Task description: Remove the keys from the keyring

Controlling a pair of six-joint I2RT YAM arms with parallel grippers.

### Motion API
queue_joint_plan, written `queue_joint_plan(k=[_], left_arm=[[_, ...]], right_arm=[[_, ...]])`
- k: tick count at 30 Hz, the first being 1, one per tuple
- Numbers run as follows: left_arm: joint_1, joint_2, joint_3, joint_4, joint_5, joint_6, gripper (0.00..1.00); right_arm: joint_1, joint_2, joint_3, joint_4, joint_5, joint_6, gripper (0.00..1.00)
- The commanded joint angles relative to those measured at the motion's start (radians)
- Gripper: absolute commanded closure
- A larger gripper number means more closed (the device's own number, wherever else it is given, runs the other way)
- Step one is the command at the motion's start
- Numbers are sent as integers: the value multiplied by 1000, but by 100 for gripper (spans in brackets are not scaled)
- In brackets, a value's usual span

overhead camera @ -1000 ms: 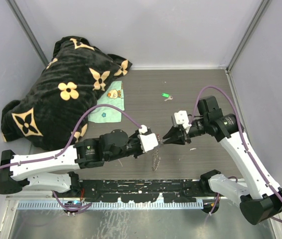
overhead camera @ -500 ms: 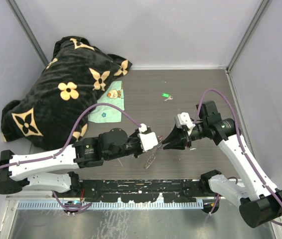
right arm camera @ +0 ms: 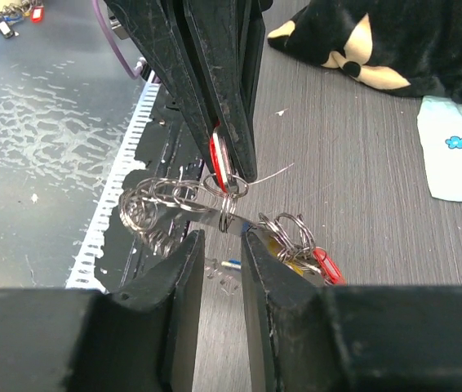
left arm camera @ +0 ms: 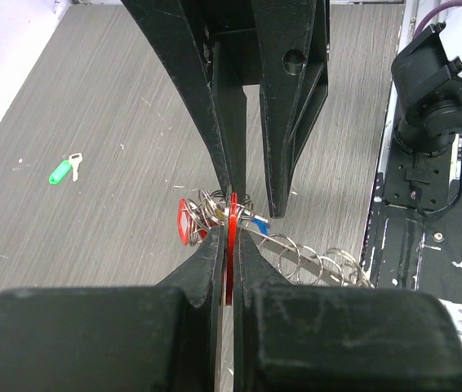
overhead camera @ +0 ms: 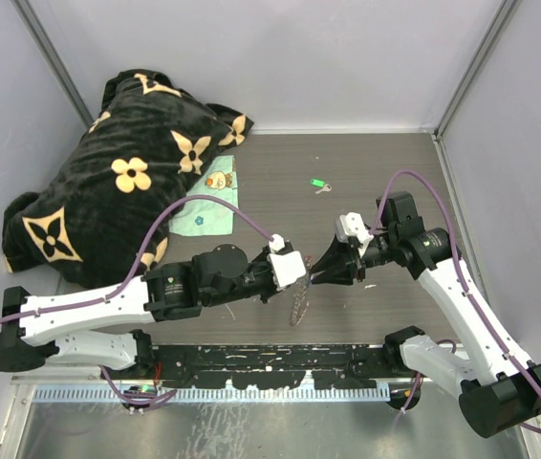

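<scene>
Two wrist views, not overhead, show left tool [left arm camera: 228, 237] pinching red tag [left arm camera: 232, 214].

Nothing in view can be read as writing.
The black plush blanket [overhead camera: 108, 182] carries only tan flower, star and monogram-like motifs, none clearly readable as letters. The pale green cloth [overhead camera: 208, 206] touching its right edge shows a cartoon figure and a blue flower, and any wording there is too small to tell.

Keyring [overhead camera: 298, 305] front centre, loose key [overhead camera: 319, 185] behind it, blanket [overhead camera: 127, 172] far left
</scene>
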Motion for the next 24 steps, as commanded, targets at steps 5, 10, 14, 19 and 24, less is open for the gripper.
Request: queue_joint_plan(k=[5, 10, 14, 19, 24], left_arm=[[-5, 3, 72, 107, 13, -33, 100], [-7, 4, 75, 107, 10, -40, 100], [-8, 0, 78, 95, 2, -40, 100], [-8, -8, 90, 40, -8, -24, 100], [-9, 18, 140, -45, -14, 27, 100]], right_arm=[[-4, -20, 17, 43, -41, 34, 69], [-4, -25, 20, 45, -49, 42, 81], [-4, -26, 31, 38, -22, 41, 95], [16, -10, 107, -89, 94, -59, 99], [186, 85, 282, -333, 393, -165, 99]])
